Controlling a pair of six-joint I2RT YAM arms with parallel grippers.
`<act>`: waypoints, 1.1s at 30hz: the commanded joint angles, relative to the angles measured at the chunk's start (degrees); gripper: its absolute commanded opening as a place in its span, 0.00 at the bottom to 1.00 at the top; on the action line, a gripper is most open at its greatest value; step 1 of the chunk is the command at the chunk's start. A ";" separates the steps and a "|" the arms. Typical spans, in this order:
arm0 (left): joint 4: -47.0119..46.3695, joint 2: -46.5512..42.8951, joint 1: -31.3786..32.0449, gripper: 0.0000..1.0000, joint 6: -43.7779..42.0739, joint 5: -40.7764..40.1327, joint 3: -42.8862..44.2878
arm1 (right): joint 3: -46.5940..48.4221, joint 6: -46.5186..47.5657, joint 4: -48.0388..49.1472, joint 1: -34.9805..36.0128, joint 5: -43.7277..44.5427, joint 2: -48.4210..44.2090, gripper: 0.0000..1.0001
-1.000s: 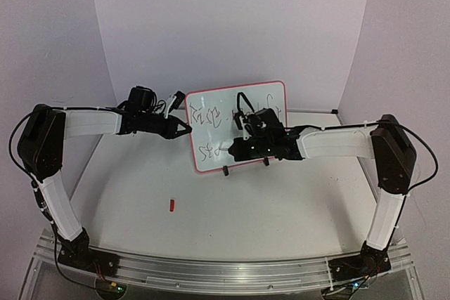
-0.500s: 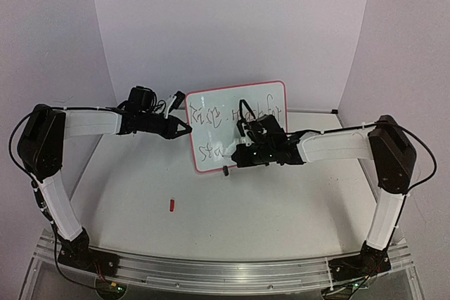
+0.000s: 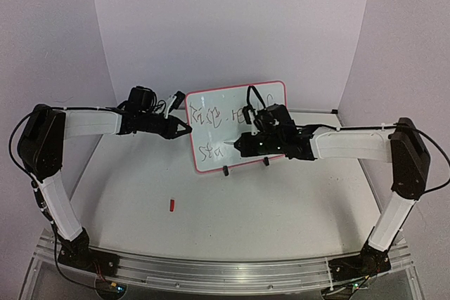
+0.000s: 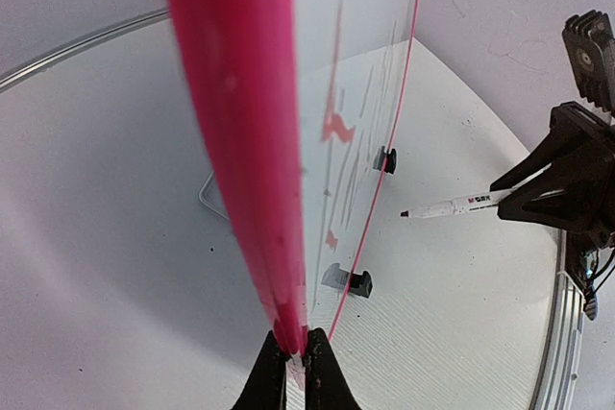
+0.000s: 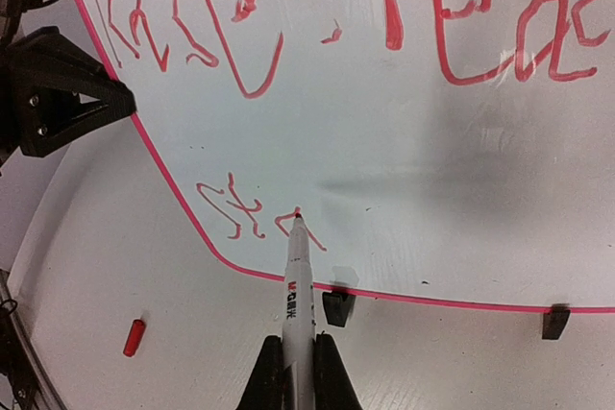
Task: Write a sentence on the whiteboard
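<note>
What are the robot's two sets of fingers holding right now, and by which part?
Left fingers pinch the whiteboard by its left red frame edge; right fingers grip a white marker by its rear barrel.

My two arms (image 3: 344, 144), white shells (image 3: 88, 123), black joint housings (image 3: 42, 142), thin black cables (image 3: 248, 95) looping off the wrists, black wedge-shaped fingers (image 5: 264, 381) — black bases (image 3: 74, 251) on a silver rail (image 3: 211, 270).
</note>
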State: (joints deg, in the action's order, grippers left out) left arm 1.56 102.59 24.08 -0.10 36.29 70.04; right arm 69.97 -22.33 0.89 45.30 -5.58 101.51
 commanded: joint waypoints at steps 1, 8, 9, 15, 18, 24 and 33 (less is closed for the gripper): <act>1.94 -1.23 -0.19 0.00 -2.06 -2.37 0.16 | 2.23 0.93 1.27 -0.20 0.39 0.26 0.00; 1.95 -1.17 -0.25 0.00 -2.06 -2.46 0.18 | 4.58 0.84 2.08 -0.14 0.22 2.98 0.00; 1.95 -1.12 -0.27 0.00 -2.06 -2.41 0.18 | 4.99 0.71 2.14 -0.13 0.14 3.60 0.00; 1.95 -1.07 -0.18 0.00 -2.11 -2.36 0.21 | 5.40 0.03 2.13 -0.19 0.87 4.93 0.00; 1.95 -1.07 -0.23 0.00 -2.15 -2.37 0.18 | 4.81 -0.37 2.01 -0.19 1.49 4.96 0.00; 1.95 -1.20 -0.26 0.00 -2.24 -2.38 0.03 | 2.36 -1.28 1.34 -0.16 2.68 5.16 0.00; 1.95 -1.25 -0.28 0.00 -2.10 -2.28 0.18 | 0.76 -2.27 0.92 -0.13 1.21 5.98 0.00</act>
State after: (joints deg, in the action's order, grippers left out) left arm 1.56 102.59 24.10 -0.10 36.29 70.04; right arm 71.18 -23.83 1.56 45.30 -4.34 106.24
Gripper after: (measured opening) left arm 0.044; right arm 0.065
